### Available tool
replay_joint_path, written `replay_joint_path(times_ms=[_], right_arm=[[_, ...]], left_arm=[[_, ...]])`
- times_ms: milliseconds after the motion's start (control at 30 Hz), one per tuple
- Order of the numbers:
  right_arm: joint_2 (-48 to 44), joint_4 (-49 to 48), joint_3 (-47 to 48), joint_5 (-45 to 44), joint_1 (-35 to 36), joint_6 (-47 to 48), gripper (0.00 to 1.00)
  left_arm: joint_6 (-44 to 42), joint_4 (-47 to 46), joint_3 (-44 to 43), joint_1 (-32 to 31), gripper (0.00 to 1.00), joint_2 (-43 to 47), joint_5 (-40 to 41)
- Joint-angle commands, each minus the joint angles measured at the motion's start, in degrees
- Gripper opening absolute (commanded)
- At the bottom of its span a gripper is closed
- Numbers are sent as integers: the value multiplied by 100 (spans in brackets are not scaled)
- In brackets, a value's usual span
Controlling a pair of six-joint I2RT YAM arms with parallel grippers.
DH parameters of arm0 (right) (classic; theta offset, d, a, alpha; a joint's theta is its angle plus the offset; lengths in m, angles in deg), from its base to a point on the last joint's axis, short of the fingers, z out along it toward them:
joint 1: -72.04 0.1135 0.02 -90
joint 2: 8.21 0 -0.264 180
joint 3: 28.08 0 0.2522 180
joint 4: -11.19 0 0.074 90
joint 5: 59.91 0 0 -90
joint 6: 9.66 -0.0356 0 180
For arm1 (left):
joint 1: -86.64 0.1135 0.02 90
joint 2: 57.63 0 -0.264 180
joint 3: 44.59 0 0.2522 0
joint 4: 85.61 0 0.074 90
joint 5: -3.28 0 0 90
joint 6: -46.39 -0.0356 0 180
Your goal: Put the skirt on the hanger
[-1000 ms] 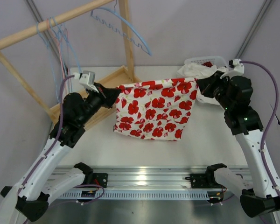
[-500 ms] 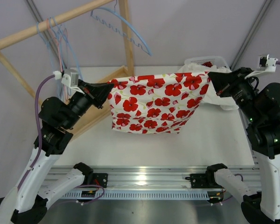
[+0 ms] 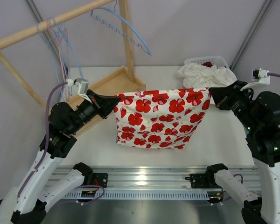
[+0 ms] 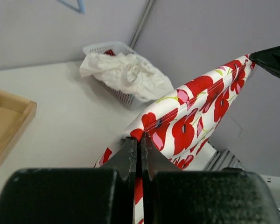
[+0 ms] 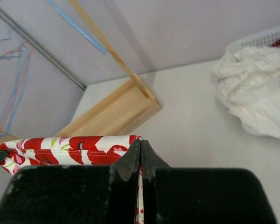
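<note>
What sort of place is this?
Likely a robotics lab bench for laundry practice: a wooden clothes rack with thin wire hangers, a white plastic basket, and a red-flowered white skirt stretched between the left gripper and right gripper.

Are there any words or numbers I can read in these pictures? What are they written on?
No words, numbers or signs can be read in any view.
The skirt shows only red flowers, no letters.
The white basket and the wooden rack show no label.
Small parts on the metal rail are too small to tell whether they bear print.
</note>
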Motion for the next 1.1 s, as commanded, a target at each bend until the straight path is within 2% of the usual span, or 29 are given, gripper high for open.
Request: replay_joint_path(times_ms=[0,233,367,500,633,833,900,1067], right_arm=[[164,-85,-431,-442,-36,85,0],[937,-937,-213,-512,-150,401,0],[1823,-1325,252,40,-676,367,0],[2238,-1623,736,454,-853,322,0],[2160,-1589,649,419,-862,428,0],[1590,-1203,96,446,-871,437,0],[1414,-852,113,437,-871,428,0],[737,-97,567,358,-871,445,0]], left_arm=[[151,-307,58,12,0,-404,74],[-323,-930,-731,12,0,-1512,57],[-473,-1335,-1330,3,0,-2354,49],[-605,-1265,-2076,3,0,-2821,-189],[-596,-1300,-1850,12,0,-2683,-242],[-430,-1283,-884,12,0,-1937,-418],[-245,-968,-804,3,0,-1751,-487],[98,-861,-443,-286,0,-839,-567]])
